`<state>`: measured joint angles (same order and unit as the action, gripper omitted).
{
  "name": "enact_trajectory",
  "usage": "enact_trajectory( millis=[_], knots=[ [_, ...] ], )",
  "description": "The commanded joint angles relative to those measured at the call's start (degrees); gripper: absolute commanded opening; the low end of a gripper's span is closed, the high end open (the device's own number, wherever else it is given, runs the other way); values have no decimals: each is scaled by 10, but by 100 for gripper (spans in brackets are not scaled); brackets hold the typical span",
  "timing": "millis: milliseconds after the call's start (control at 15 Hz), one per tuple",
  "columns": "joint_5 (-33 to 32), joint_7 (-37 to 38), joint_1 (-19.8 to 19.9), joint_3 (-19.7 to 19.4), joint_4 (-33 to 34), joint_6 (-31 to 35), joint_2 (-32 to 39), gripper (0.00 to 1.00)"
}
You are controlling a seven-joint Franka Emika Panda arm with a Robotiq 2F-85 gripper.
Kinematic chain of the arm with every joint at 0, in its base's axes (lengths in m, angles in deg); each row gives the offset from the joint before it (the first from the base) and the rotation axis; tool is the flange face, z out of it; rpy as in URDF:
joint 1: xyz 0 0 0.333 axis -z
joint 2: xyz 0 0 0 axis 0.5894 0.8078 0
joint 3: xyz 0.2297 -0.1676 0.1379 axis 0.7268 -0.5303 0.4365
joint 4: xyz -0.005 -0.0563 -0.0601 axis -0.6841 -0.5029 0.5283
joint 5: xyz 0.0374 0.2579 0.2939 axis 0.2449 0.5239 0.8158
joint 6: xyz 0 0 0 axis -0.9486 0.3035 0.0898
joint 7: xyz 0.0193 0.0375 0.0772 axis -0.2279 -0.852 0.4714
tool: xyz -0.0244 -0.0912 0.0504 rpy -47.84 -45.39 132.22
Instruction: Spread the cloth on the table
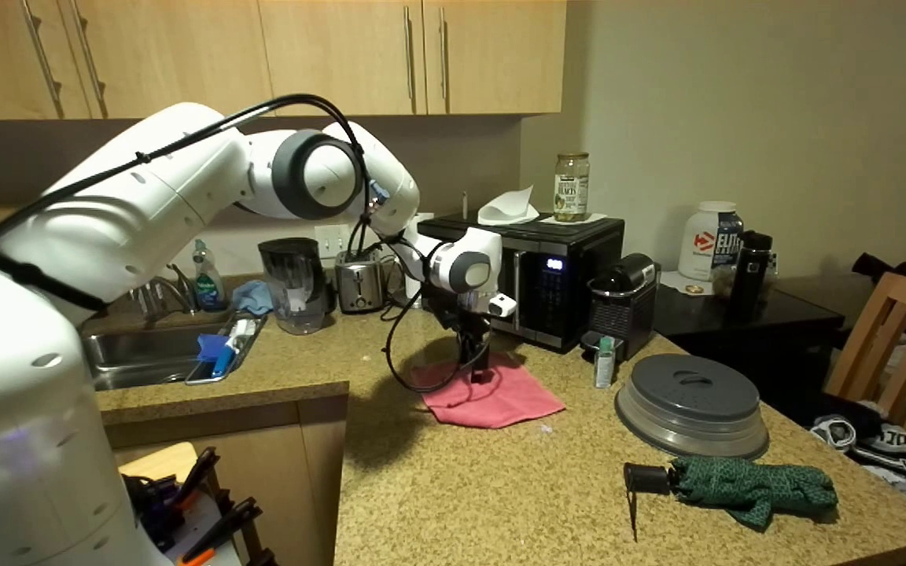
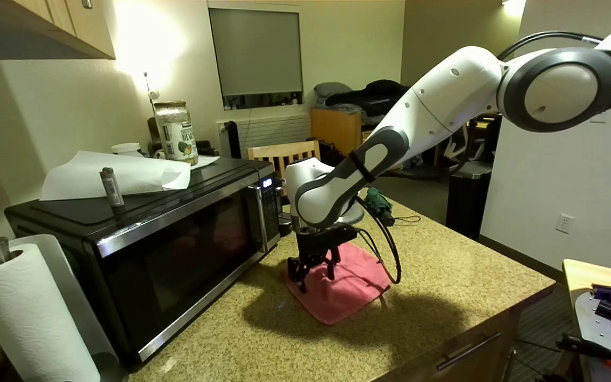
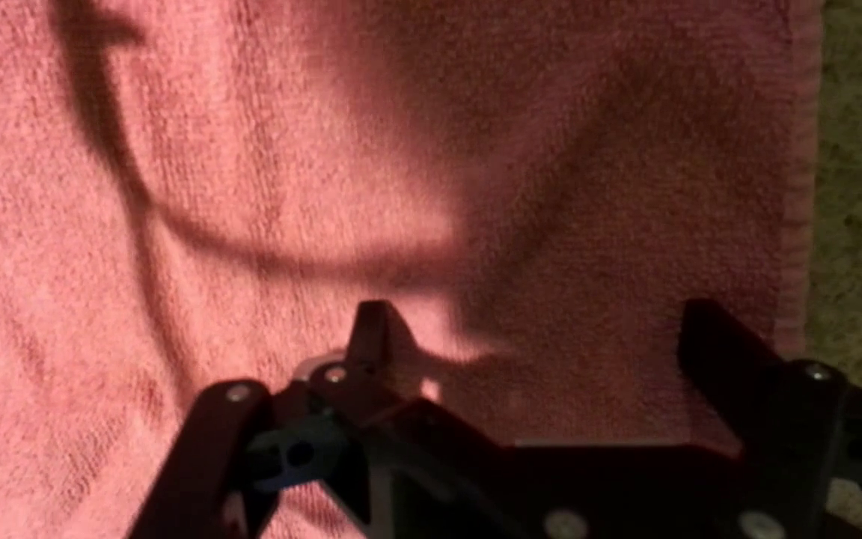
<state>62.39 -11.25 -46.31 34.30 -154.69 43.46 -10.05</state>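
Well, the pink cloth (image 2: 345, 291) lies nearly flat on the countertop (image 1: 461, 487) beneath the tool (image 3: 537, 314) (jaws wide apart).

Jar (image 1: 572, 189) atop black microwave (image 1: 554, 299), steel toaster (image 1: 359, 286), folded green umbrella (image 1: 748, 483)

The cloth (image 1: 512, 402) is showing pinkish red, with duskier rose stripes where shadows (image 3: 311, 267) are crossing it. The table (image 1: 453, 495) is displaying tan-beige with fine dark speckles. The gripper (image 3: 537, 318) is appearing black; the arm (image 1: 178, 169) is gleaming white with dark grey bands. The microwave (image 2: 199, 254) is pairing black with silver trim (image 2: 162, 220), its display (image 1: 554, 263) glowing bluish white. An umbrella (image 1: 756, 483) is adding dark green, finely patterned. A domed cover (image 1: 693, 393) is looking smoky grey and the cupboards (image 1: 343, 59) pale honey.
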Motion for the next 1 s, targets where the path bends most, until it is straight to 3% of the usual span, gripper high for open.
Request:
enact_trajectory(
  millis=[0,467,733,933],
  knots=[
    [-4,-21,-2,1,76,-33,38,100],
    [-4,-22,-4,2,151,-53,72,100],
    [6,-17,-4,7,91,-40,31,100],
    [19,-7,-4,15,0,-28,-14,100]
  ],
)
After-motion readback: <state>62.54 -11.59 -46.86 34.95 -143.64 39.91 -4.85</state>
